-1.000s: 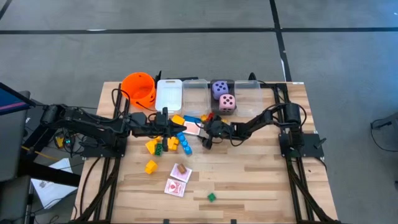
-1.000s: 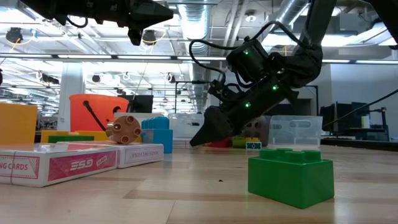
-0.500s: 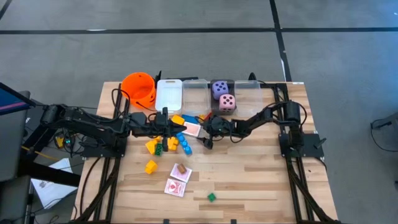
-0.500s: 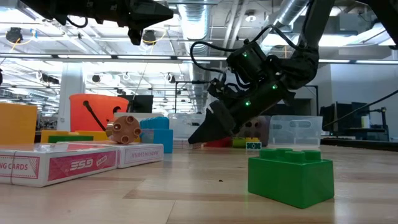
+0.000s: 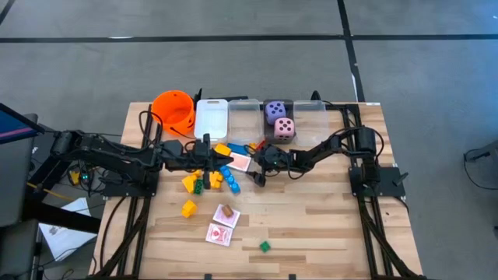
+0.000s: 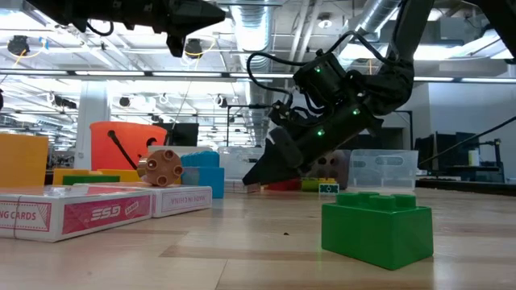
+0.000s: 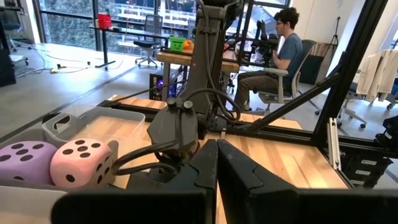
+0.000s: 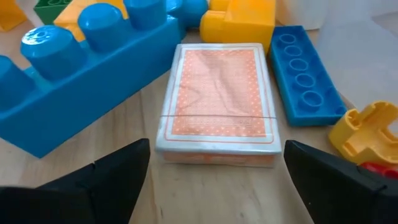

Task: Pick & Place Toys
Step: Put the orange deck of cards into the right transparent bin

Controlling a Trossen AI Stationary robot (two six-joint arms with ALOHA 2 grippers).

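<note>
A red-patterned pack of playing cards (image 8: 217,102) lies flat on the wood, also seen from above as the pack (image 5: 241,161). My right gripper (image 8: 217,186) stands open just short of its near end, slanting down, one finger on either side and touching nothing; the low view shows this gripper (image 6: 251,180) close above the table. A long blue block (image 8: 81,81), a flat blue block (image 8: 308,74) and yellow blocks (image 8: 239,22) crowd the pack. My left gripper (image 5: 210,157) hangs shut and level, high above the blocks. The pink die (image 5: 284,128) and purple die (image 5: 275,111) sit in a bin.
An orange bucket (image 5: 174,110) and clear bins (image 5: 243,117) line the far edge. Two more card packs (image 5: 221,232) and a green block (image 5: 264,246) lie toward the near edge, with a yellow block (image 5: 188,208) to their left. Bare wood spreads at the near right.
My right gripper has turned a little at the wrist toward the card pack, staying open and low over the table.
</note>
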